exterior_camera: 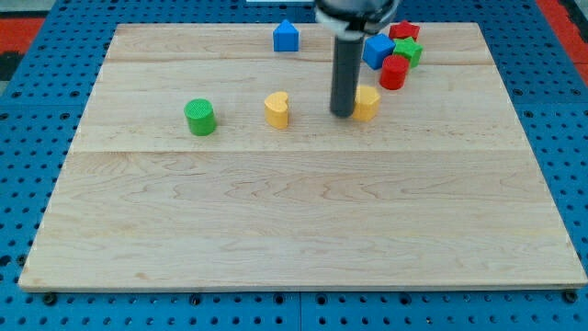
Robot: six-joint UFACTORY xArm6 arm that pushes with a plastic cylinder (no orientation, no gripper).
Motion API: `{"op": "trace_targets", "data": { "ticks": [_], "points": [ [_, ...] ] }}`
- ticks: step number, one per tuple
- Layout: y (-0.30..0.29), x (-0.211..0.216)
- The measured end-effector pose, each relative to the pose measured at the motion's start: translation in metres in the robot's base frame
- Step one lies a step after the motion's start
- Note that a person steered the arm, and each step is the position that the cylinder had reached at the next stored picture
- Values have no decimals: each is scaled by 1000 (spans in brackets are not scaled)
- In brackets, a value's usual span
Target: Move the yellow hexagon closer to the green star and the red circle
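Note:
The yellow hexagon [367,102] sits right of the board's upper middle. My tip [343,113] stands against its left side, touching or nearly touching it. The red circle [394,72] lies just up and right of the hexagon. The green star [410,51] is behind the red circle, next to a blue block [378,51] and a red block [403,31], which are packed close together at the view's top right.
A yellow heart-like block [277,108] lies left of my tip. A green circle [199,117] lies further left. A blue house-shaped block [286,37] sits near the top edge. The wooden board [294,221] rests on a blue pegboard surface.

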State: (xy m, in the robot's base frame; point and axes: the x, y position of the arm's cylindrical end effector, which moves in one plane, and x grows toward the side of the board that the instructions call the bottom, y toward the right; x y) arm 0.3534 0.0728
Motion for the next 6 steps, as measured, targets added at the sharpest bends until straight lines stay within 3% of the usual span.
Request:
{"op": "trace_targets", "data": {
  "ticks": [1, 2, 3, 4, 6],
  "points": [
    [18, -33],
    [18, -9],
    [61, 0],
    [79, -13],
    [114, 35]
  ]
}}
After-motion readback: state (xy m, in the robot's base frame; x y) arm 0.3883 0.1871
